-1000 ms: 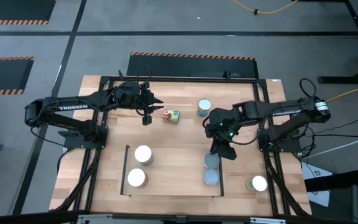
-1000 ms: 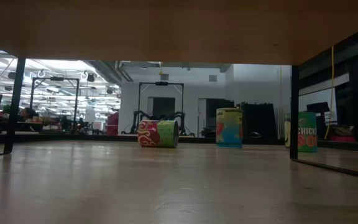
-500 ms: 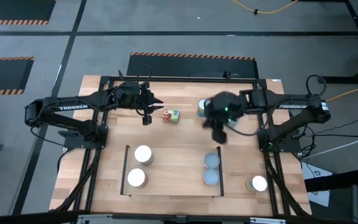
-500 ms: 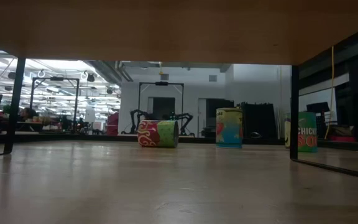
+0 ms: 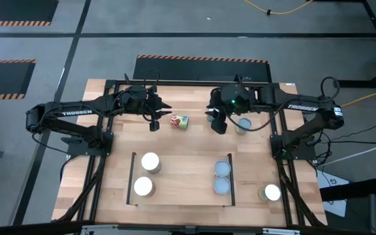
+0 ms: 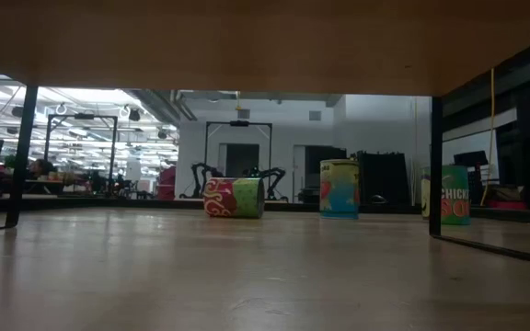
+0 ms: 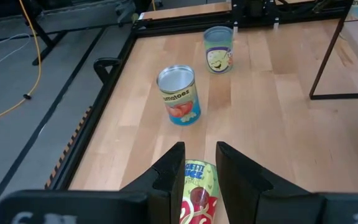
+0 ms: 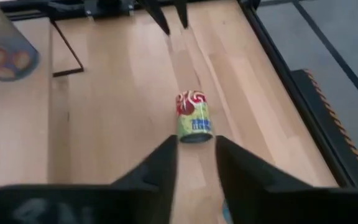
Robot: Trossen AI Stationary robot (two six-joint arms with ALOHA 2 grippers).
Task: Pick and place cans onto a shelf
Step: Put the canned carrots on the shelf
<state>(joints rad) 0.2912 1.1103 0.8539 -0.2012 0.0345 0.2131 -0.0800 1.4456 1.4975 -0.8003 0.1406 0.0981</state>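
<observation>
Step in hand, as I read it: R arm goes for its next can, 4 silver-topped tins (image 5: 222,168) already upright on the light-wood shelf panel w/ thin black rails (image 5: 181,176) near the table's front edge. Right gripper (image 5: 218,121) hangs near the back edge of the pale butcher-block table (image 5: 194,147), over a blue-label tin w/ tomato print (image 7: 179,95), dark fingers a narrow gap apart, nothing between them. Just beside it a grey-blue tin (image 5: 243,125) stands upright. Red, green & yellow tin (image 5: 179,121) lies on its side mid-back; left gripper (image 5: 154,120) waits next to it, fingers narrowly parted, empty. 1 more tin (image 5: 271,192) at front-right corner. Next prob. needs: line up w/ a can first, then lower, straddle the smooth round wall, close square so it doesn't slip
</observation>
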